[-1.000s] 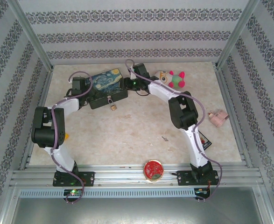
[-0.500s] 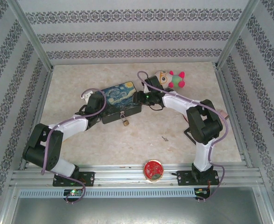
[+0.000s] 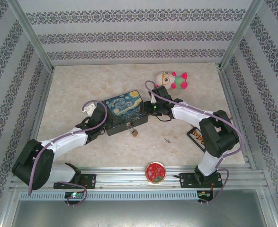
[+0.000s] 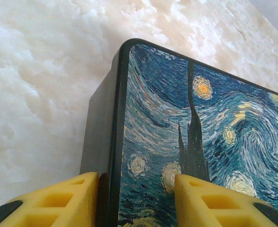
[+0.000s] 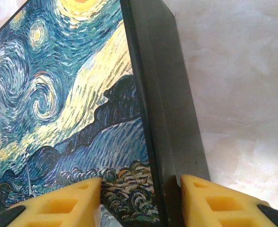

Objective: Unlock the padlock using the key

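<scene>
The brass padlock (image 3: 134, 132) hangs from the hasp on the front wall of the starry-night painted tin (image 3: 124, 109), mid-table. The tiny dark key (image 3: 166, 140) lies flat on the table to the right of the padlock, apart from both grippers. My left gripper (image 3: 103, 124) clamps the tin's left end: in the left wrist view the gripper (image 4: 136, 198) has one yellow finger on the black side wall and one on the painted lid (image 4: 186, 109). My right gripper (image 3: 148, 109) holds the tin's right end the same way, its jaws (image 5: 141, 201) astride the edge of the tin (image 5: 82, 94).
A red round disc (image 3: 155, 171) sits on the front rail. A plush toy (image 3: 172, 80) lies behind the right arm. A dark card (image 3: 195, 135) lies under the right forearm. Patterned walls close in three sides.
Both arms have carried the tin from the back left toward the table's middle and nearer the front. The padlock has travelled with it. The key has stayed put.
</scene>
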Controlling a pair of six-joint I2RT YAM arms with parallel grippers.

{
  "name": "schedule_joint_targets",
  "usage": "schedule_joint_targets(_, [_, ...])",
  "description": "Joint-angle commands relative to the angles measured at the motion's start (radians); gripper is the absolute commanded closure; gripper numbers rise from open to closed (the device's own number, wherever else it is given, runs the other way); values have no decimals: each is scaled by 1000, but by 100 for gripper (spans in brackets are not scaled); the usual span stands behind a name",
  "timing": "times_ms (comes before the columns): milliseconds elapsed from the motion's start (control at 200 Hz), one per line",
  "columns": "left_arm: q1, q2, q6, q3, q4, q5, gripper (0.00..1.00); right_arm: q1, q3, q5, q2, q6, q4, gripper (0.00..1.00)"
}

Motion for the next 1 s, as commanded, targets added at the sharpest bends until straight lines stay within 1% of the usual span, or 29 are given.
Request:
schedule_joint_targets(0, [-27, 2, -35, 10, 24, 10, 56, 20, 15, 17, 47, 23, -50, 58])
schedule_joint_targets(130, [-26, 0, -12, 18, 32, -28, 53, 18, 57, 28, 63, 3, -67, 54])
schedule_joint_targets(205, [-24, 4, 2, 28, 34, -40, 53, 9, 76, 26, 72, -6, -72, 54])
schedule_joint_targets(405, [-24, 61, 18, 55, 100, -30, 52, -7, 145, -16, 132, -11, -81, 54])
schedule_joint_targets(545, [-12, 90, 24, 77, 110, -37, 52, -12, 177, -13, 138, -9, -91, 54])
schedule_joint_targets(605, [-6, 88, 26, 79, 112, -40, 52, -14, 176, -3, 126, -12, -94, 50])
schedule_joint_targets(680, [1, 80, 33, 82, 113, -41, 50, -21, 173, 8, 112, -23, -104, 41])
schedule_joint_targets(745, [3, 72, 44, 89, 101, -43, 45, -30, 173, 22, 97, -42, -123, 33])
schedule_joint_targets(795, [2, 62, 49, 93, 86, -46, 41, -40, 176, 39, 82, -60, -143, 29])
schedule_joint_targets(909, [6, 24, 49, 85, 59, -71, 28, -63, 176, 114, 26, -100, -202, 24])
schedule_joint_targets(994, [10, -16, 49, 72, 43, -93, 14, -78, 161, 167, -25, -123, -235, 22])
